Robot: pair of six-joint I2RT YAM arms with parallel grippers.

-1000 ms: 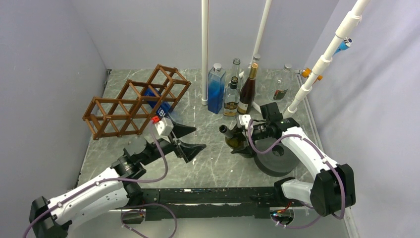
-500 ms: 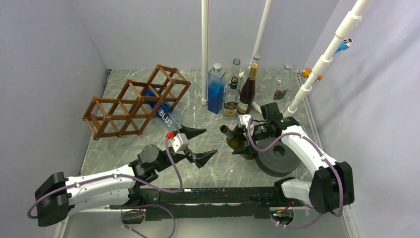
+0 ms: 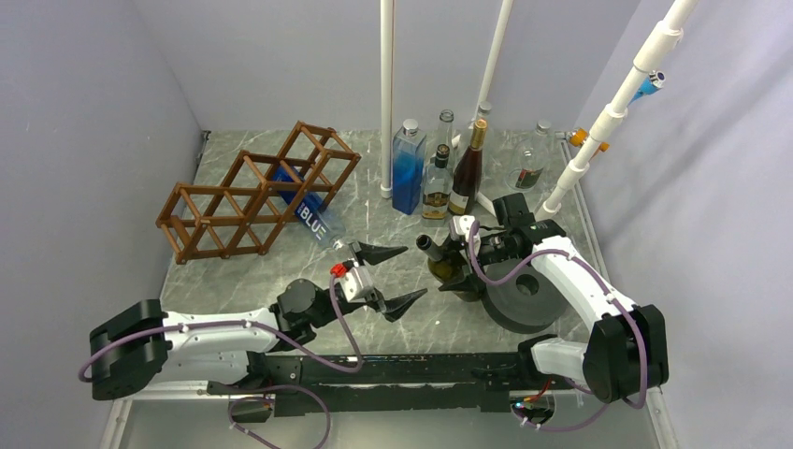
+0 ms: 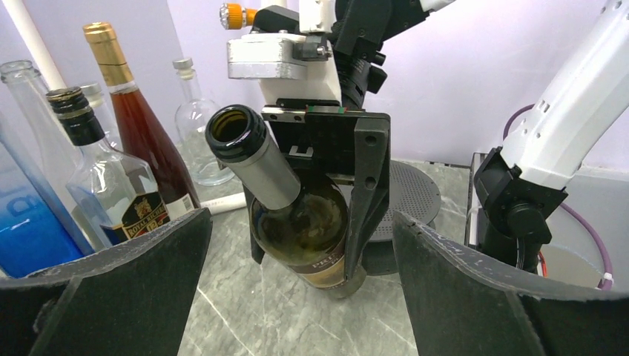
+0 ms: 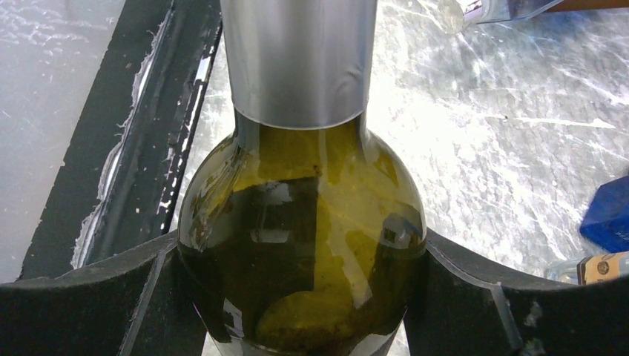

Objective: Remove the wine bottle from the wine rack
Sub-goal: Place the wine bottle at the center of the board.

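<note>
Two bottles concern me. From the overhead camera, the brown wooden open-frame wine rack (image 3: 234,201) sits at the upper left of the frame. A blue glass bottle (image 3: 301,208) lies in a cell near the rack's right end, with its neck poking out toward the lower right. The dark green glass wine bottle (image 3: 441,260), which I take as the task's bottle, is well apart from the rack, right of centre. The right claw (image 3: 460,269) is clamped round its body, and it is tilted so its long axis runs leftward, mouth first. My left claw (image 3: 412,271) is spread wide and empty, just left of that mouth and pointing right at it, so the left arm is the nearer free one.

On the left wrist camera, the green bottle's open mouth faces me almost end-on. It is centred between my spread fingers (image 4: 111,289) and touches neither.

On the right wrist camera, both pads (image 5: 89,293) press the bottle's round shoulders, with the silver-sleeved neck running up the frame.

I judge that any handover would need the left claw to come across the neck rather than along it.
</note>
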